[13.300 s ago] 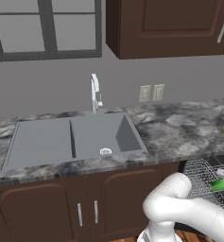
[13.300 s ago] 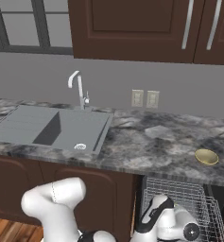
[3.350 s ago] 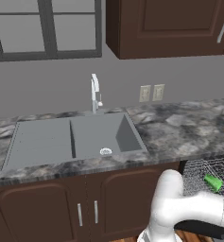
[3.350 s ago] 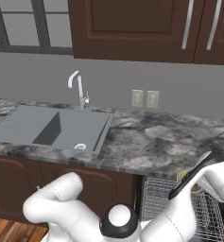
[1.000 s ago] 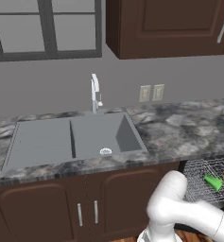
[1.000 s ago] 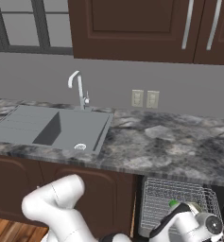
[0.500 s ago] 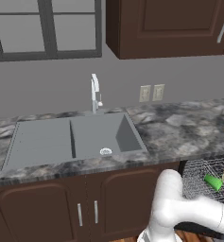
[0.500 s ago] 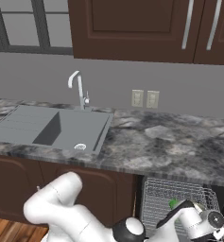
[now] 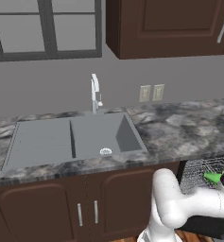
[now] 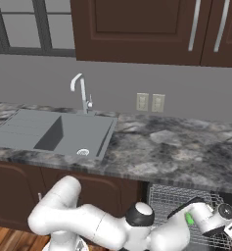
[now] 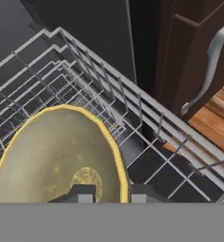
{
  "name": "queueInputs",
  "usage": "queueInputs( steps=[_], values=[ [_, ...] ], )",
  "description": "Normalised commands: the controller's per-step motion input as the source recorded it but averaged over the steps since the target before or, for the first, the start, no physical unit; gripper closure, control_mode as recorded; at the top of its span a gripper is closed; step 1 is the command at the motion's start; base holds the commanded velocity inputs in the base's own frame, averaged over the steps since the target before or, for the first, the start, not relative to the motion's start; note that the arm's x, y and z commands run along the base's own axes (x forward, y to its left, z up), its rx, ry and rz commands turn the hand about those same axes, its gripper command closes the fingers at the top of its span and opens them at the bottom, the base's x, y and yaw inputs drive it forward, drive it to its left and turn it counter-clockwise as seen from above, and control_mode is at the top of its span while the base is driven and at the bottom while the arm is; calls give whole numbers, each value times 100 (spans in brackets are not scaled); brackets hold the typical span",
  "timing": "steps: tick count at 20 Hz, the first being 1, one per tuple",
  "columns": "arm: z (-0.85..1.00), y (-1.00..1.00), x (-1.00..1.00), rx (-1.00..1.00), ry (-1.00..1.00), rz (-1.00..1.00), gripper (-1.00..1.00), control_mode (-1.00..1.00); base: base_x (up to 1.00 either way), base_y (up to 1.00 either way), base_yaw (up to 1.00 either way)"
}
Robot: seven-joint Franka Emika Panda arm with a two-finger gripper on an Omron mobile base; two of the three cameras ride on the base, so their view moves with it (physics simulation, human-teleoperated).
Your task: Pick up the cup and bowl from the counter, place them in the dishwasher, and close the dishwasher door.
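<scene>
So the bowl sits right up against the gripper in the hand view, tan-yellow with a brighter rim, tipped so its inside faces the camera. The two dark finger tips poke up at the bottom, one on each side of the bowl's rim, so it looks like the pincer is clamped onto that edge. The bowl hangs over the wire rack of the dishwasher, whose dark interior is behind it.

Around it: grey rack wires run everywhere under and beside the bowl, with a row of upright tines just off its rim. Off to the side there's a dark brown cabinet door with a silver handle, and a strip of wooden floor past the rack's edge.

The base views give stuff the hand view doesn't. In the left one the cup shows as a bright green bit lying in the rack, close to the end of the arm. In the right one a sliver of green is tucked behind the wrist, with the pulled-out rack under the counter. Both also show the grey double sink and chrome faucet well off to the side, plus wall outlets.
</scene>
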Motion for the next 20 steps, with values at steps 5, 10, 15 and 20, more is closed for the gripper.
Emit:
queueInputs(
  steps=[5,10,15,20],
  values=[
    [-27,-5,-19,0,-4,0,-100,-100,0,0,0],
    [51,31,-51,0,-11,6,-100,-100,0,0,0],
    [23,67,-29,-10,-3,14,-100,-100,0,0,0],
    [12,55,-7,-14,0,15,-100,-100,0,0,0]
  ],
)
